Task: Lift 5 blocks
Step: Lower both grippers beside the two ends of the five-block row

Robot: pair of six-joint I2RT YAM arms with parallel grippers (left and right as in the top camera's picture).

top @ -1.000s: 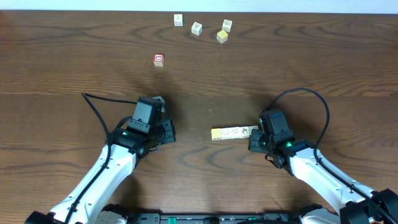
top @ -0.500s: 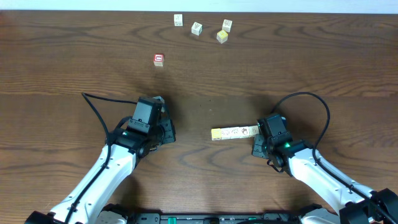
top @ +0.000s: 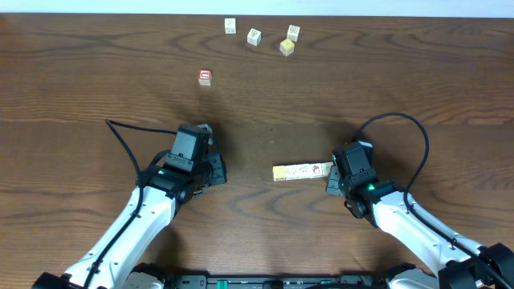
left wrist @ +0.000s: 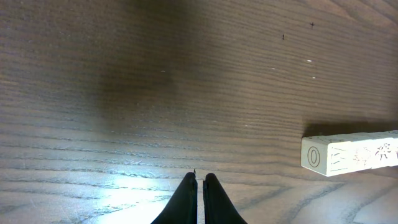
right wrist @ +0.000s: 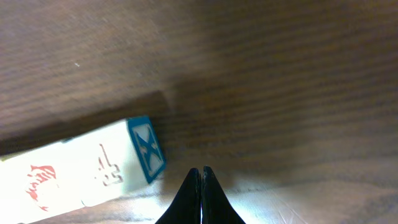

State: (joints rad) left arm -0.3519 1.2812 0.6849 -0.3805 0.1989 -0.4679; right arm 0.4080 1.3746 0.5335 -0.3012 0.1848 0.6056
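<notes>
Several small cream and yellow blocks lie end to end as one short row on the table, between my two arms. The left wrist view shows the row to the right of my shut left gripper, well apart from it. In the right wrist view the row's near end has a blue-printed face, just left of my shut right gripper, with a small gap between them. From overhead, the left gripper is left of the row and the right gripper is by its right end. Neither holds anything.
Several loose pale cubes sit at the far edge, among them a white cube, a second white cube and a yellow cube. A red-faced cube stands alone, left of centre. Black cables loop beside both arms.
My right gripper drifted a little right and back by the row's right end, and the row stayed where it was. The left arm stayed still.
</notes>
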